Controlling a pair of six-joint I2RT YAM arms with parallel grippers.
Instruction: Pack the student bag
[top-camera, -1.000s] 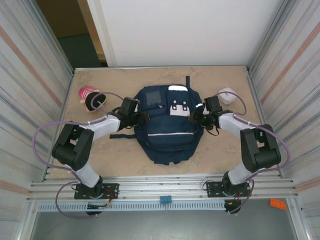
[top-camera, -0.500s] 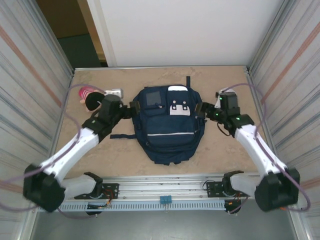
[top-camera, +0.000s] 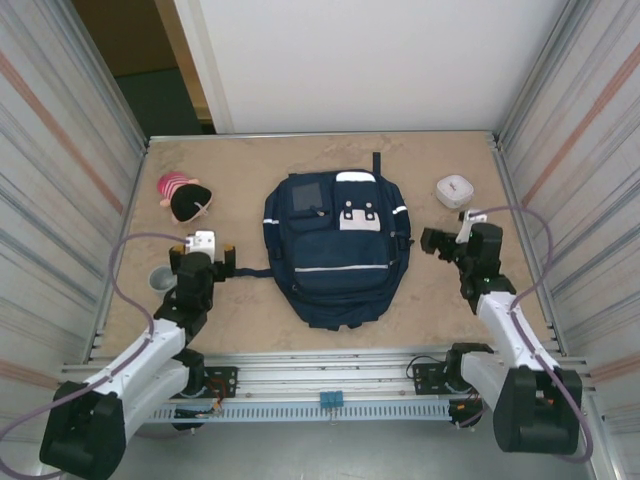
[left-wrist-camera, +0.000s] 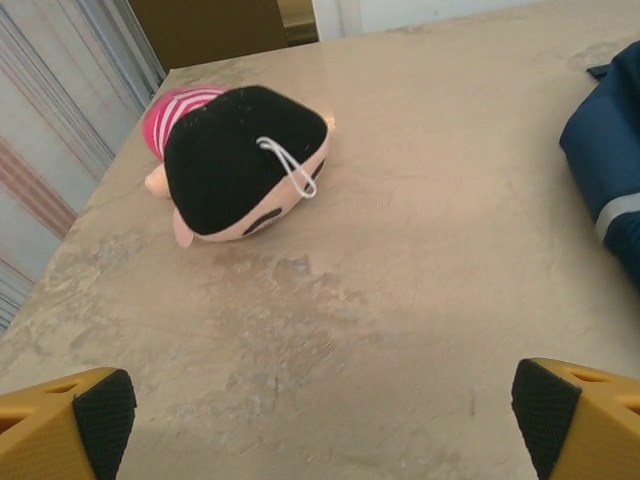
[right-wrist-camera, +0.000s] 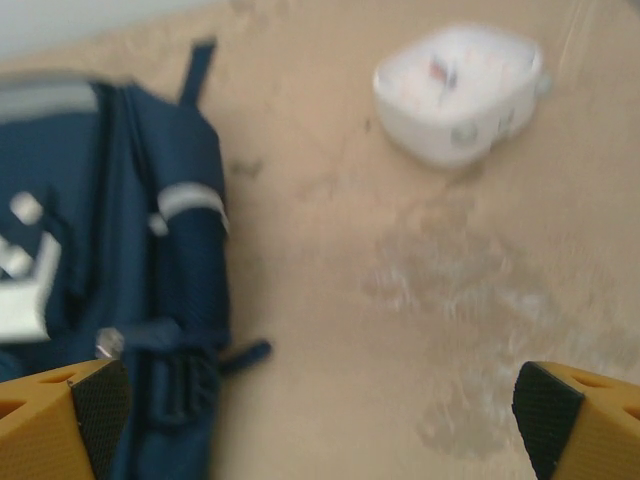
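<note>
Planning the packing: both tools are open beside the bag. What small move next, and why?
Probably ease the left tool forward toward the plush doll: it lies loose on the table, just ahead of the open tool, outside the student bag.

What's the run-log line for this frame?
left gripper: open, empty, near plush toy | right gripper: open, empty, near white case | student bag: flat, mid-table, ungripped | both items outside bag

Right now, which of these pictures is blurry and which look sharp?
Right wrist view: motion-smeared, student bag and white case soft-edged. Left wrist view: sharp, plush doll crisp. Top external view: clear, evenly lit, faint shadows.
</note>
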